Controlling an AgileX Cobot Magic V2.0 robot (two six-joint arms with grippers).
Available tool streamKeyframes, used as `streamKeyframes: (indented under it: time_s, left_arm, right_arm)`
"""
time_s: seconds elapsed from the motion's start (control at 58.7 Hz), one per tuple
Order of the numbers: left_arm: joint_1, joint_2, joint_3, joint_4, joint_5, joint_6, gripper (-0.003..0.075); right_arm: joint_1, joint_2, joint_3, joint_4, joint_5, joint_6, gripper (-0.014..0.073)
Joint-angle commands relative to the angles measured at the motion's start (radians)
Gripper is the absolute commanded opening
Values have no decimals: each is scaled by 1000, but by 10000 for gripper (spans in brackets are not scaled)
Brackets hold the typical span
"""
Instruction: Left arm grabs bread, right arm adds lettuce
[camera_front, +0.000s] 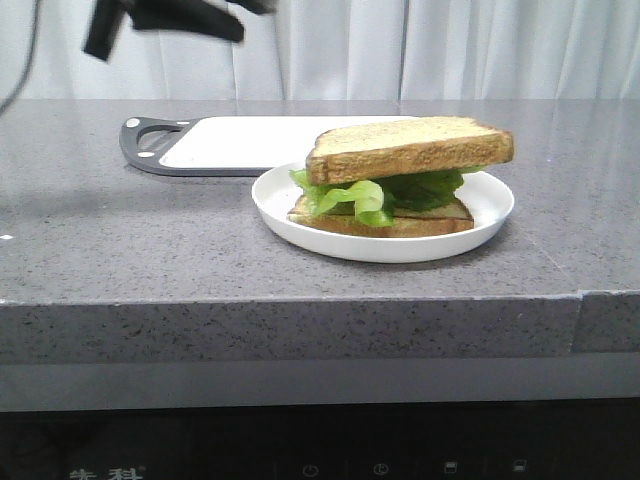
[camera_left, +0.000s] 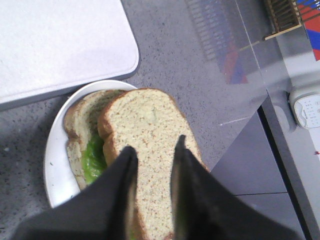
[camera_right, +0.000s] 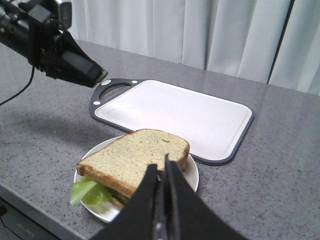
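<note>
The bread lies as the top slice of a stack on a white plate. The ruffled green lettuce sits under it, on a thinner slice. The left arm hangs high at the back left, clear of the stack. In the left wrist view my left gripper is open and empty above the bread, with the lettuce showing at one side. My right gripper is shut and empty, above and in front of the bread. It is out of the front view.
A white cutting board with a dark rim and handle lies behind the plate, partly under the left arm; it also shows in the right wrist view. The grey counter's front edge runs just before the plate. White curtains hang behind.
</note>
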Motion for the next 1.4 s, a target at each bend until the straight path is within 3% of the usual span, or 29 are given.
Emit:
streamKeyframes:
  time_s: [0.0,0.153,0.324,0.511,0.818,1.073,1.38]
  left_arm:
    - [18,-89,-33,-35,22,18,-21]
    - [21,-183,-31,75,-26,18,-21]
    - [-24,-376,45,324,-260,-20,-21]
    - [-60,-650,261,503,-552,-47,-21]
    - [-58,-1082,720,603,-840,-47,-21]
    - [-56,-1305,944,617,-878,-45,-21]
    - [-56,-1329,957,617,-891,-45,-21]
  right_arm:
    - [-2,2,-28,-1,-71,-8,-60]
    - [-6,2,-28,-1,-71,-8,-61]
    - [-79,2,-28,-2,-71,-8,-61]
    - [-211,2,-28,1,-70,-8,-61]
    - [-182,-64,30,30,-57,-9,-61]
    - [-181,-233,130,30,-48,-9,-61]
    - [-181,-247,141,35,-49,-8,-61]
